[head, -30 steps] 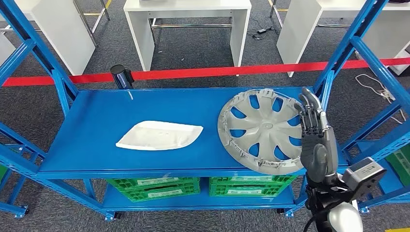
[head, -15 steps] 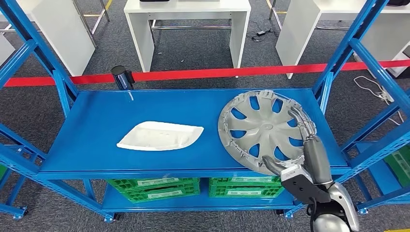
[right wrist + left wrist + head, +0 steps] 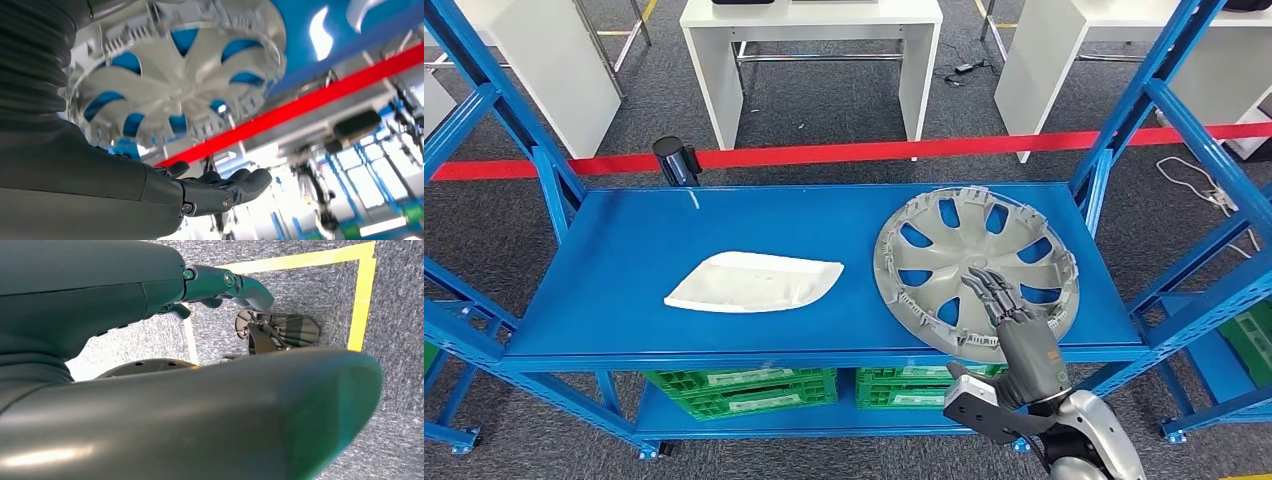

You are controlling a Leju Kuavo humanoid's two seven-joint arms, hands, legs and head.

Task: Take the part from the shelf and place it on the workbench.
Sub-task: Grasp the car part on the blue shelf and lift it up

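A silver hubcap (image 3: 964, 265) lies flat on the right half of the blue shelf (image 3: 724, 215). A white plastic part (image 3: 754, 282) lies left of it, near the shelf's middle. My right hand (image 3: 1019, 325) reaches in from the shelf's front edge, its fingers stretched out over the hubcap's near rim and holding nothing. In the right wrist view the hubcap (image 3: 175, 75) sits close beyond the extended fingers of that hand (image 3: 150, 185). My left hand (image 3: 125, 300) hangs over grey carpet and holds nothing.
Blue shelf uprights (image 3: 1124, 120) rise at both sides. Green crates (image 3: 744, 385) fill the lower level. Behind the shelf run a red barrier tape (image 3: 874, 150) with a black post (image 3: 674, 158), then white tables (image 3: 814, 20).
My right hand has dropped from upright at the hubcap's right rim, swung left and turned, and now lies stretched over the hubcap's near edge. The hubcap and white part have not moved.
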